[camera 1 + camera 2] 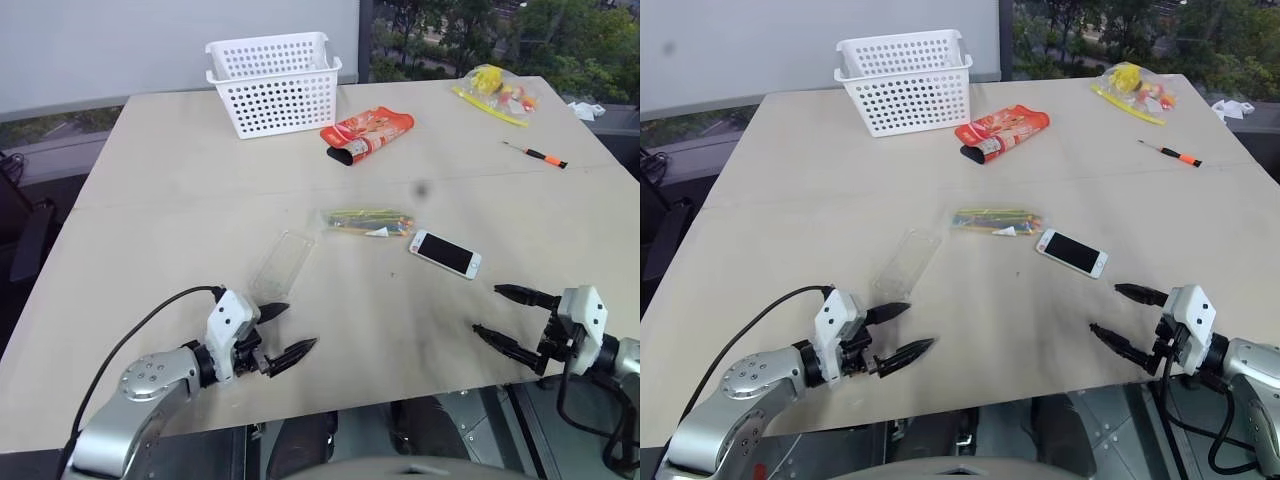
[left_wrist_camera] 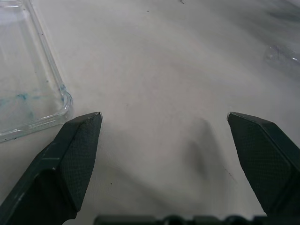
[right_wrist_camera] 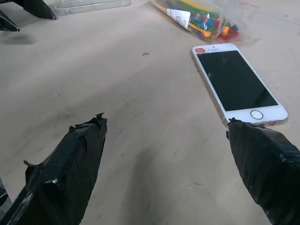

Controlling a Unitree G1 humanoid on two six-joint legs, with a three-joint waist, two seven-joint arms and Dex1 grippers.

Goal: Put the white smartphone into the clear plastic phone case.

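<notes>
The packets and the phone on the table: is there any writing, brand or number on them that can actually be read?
No text here can be read.
Orange-red snack packet: printing on it, too small to read.
Bag of coloured sticks: a white label with marks too blurred to read.
White smartphone: dark screen, no text; a small red sticker at its top edge, unreadable.
Yellow bag: nothing legible.

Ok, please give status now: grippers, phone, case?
Left gripper open, empty, beside case. Right gripper open, empty, near phone. Phone flat, screen up, outside case. Bag of sticks between them.
</notes>
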